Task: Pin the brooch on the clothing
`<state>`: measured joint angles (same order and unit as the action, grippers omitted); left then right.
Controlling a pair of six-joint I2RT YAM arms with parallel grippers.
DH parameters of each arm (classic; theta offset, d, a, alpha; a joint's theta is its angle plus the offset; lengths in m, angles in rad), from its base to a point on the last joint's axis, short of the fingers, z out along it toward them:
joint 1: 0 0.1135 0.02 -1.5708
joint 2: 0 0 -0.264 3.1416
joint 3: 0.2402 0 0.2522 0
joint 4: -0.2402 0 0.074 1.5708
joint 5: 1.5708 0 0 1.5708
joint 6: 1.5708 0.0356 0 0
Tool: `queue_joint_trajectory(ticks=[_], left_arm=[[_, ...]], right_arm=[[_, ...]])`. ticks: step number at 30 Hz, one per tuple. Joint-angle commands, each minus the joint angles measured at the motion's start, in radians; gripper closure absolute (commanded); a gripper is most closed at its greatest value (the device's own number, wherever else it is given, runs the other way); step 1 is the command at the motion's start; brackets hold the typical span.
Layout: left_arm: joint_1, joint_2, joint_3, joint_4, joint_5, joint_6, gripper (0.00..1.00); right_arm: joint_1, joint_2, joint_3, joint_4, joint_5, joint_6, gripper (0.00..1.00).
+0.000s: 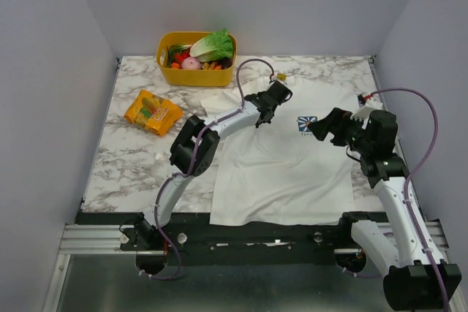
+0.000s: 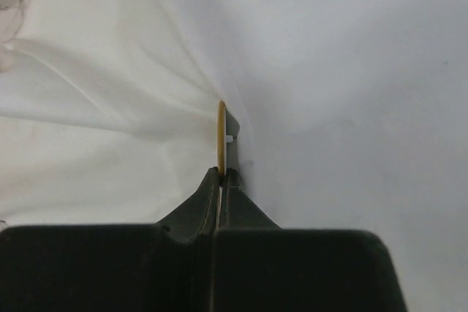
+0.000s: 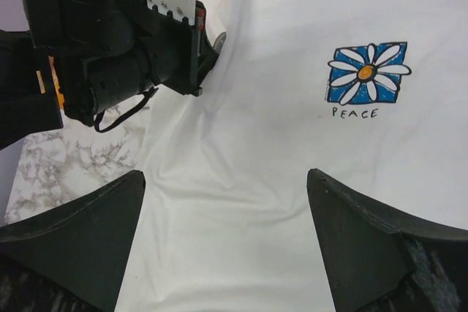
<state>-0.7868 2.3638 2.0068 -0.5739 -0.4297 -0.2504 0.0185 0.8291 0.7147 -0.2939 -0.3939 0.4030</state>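
While the orange snack packet (image 1: 152, 112) and the yellow basket (image 1: 195, 56) of veg sit off to the left, well away from the action, all the risk is over on the T-shirt (image 1: 285, 173).

The left gripper (image 2: 221, 177) is clamped tight on the brooch (image 2: 221, 140), pinching it by its lower edge. The gold disc stands edge-on, right up against the white fabric near the collar. The cloth puckers in towards it, so I'd guess it's already pressing in or dragging the fabric.

That's my first worry. The shirt is just lying loose on the marble table (image 1: 131, 166), so any push could bunch it up instead of letting the pin go through. The grip is also only on the rim. A bit of sideways load and the disc could twist or pop out, and something that small would be a pain to find in the folds.

Further right is the blue daisy print (image 3: 367, 72). The right gripper (image 3: 227, 202) hovers over the chest beside it, jaws spread wide and holding nothing. It isn't pinning the cloth down, so nothing stops it sliding. If it drops in to help, it's close to the left arm, so a bump looks possible.
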Motion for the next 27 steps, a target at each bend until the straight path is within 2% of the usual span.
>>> queue_joint_trajectory(ticks=[1, 4, 9, 14, 19, 27], left_arm=[[0.027, -0.078, -0.066, 0.112, 0.112, -0.052, 1.0], [0.038, -0.095, -0.095, 0.141, 0.134, -0.062, 1.0], [0.073, -0.149, -0.181, 0.233, 0.27, -0.122, 1.0], [0.089, -0.164, -0.187, 0.252, 0.318, -0.121, 1.0], [0.089, -0.173, -0.207, 0.266, 0.345, -0.11, 1.0], [0.104, -0.241, -0.313, 0.39, 0.452, -0.115, 1.0]], right_arm=[[-0.005, -0.059, 0.051, 0.002, -0.028, -0.029, 0.0], [-0.005, -0.064, 0.054, 0.016, -0.04, -0.026, 0.0], [-0.003, -0.048, 0.014, 0.076, -0.062, -0.007, 0.0], [-0.005, 0.011, -0.023, 0.168, -0.085, 0.019, 0.0], [-0.005, 0.141, -0.046, 0.254, -0.137, 0.051, 0.01], [-0.003, 0.343, -0.037, 0.312, -0.158, 0.066, 0.04]])
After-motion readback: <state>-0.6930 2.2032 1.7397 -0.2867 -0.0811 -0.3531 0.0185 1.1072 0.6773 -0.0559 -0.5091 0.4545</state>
